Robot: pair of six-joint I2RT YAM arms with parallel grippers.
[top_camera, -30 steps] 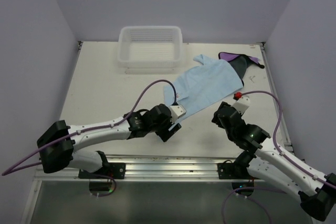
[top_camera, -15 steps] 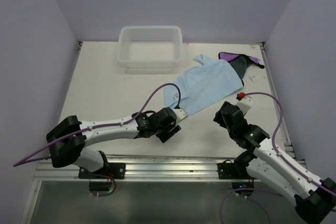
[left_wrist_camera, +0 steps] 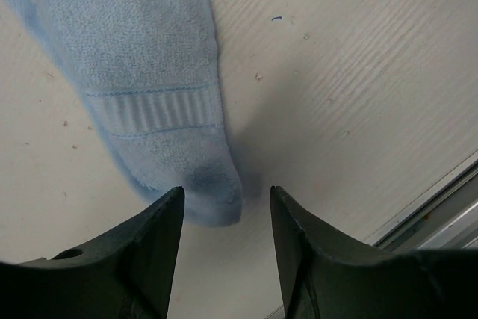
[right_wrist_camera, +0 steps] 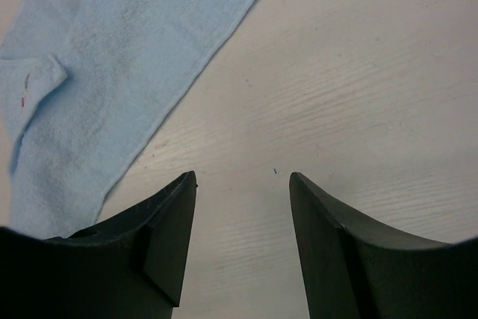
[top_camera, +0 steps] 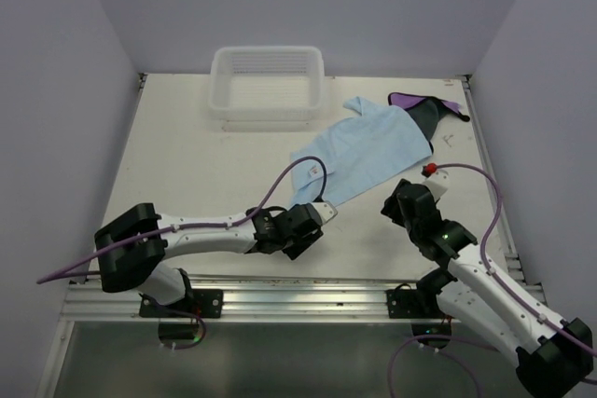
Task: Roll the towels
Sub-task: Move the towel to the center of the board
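Note:
The light blue towel lies spread flat right of the table's middle. Its near corner pokes between the fingertips of my left gripper, closer to the left finger. The jaws stand apart and do not pinch the corner. In the top view my left gripper sits low at that corner. The purple towel, dark side partly up, lies crumpled at the back right, partly under the blue towel. My right gripper is open over bare table, with the blue towel's edge to its left. It sits near the towel's right side.
A white basket stands at the back of the table, left of the towels. Purple cables loop over both arms. A metal rail runs along the near edge, and lilac walls close in both sides and the back.
My left arm has slid nearer and lower along the blue towel's edge to its near corner. Its jaws have narrowed. The right arm has barely shifted.

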